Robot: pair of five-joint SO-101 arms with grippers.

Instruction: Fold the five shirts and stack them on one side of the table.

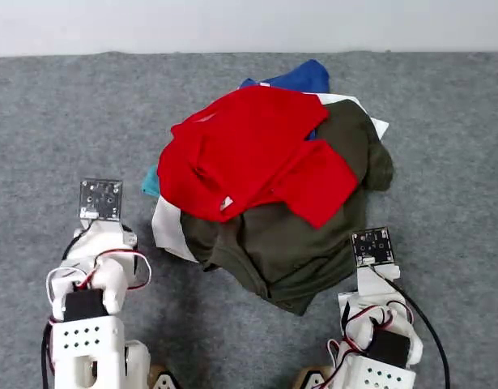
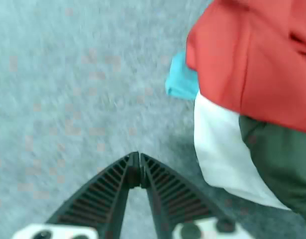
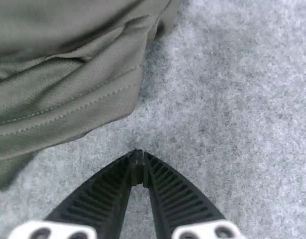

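Shirt pile [image 1: 269,190] just ahead of & btwn L gripper [image 2: 139,162] and R gripper [image 3: 139,158], both pressed together.

No readable text or signs anywhere.

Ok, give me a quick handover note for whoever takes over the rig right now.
Left gripper: shut, empty, above the bare table beside the heap.
Right gripper: shut, empty, just off the olive shirt.
All five shirts lie in one heap mid-table: red shirt on top, olive shirt under it nearest the arms, white shirt and teal shirt peeking out on the left arm's side, blue shirt at the far edge.
Done: nothing folded or stacked.
Left: fold all five and stack them on one side.
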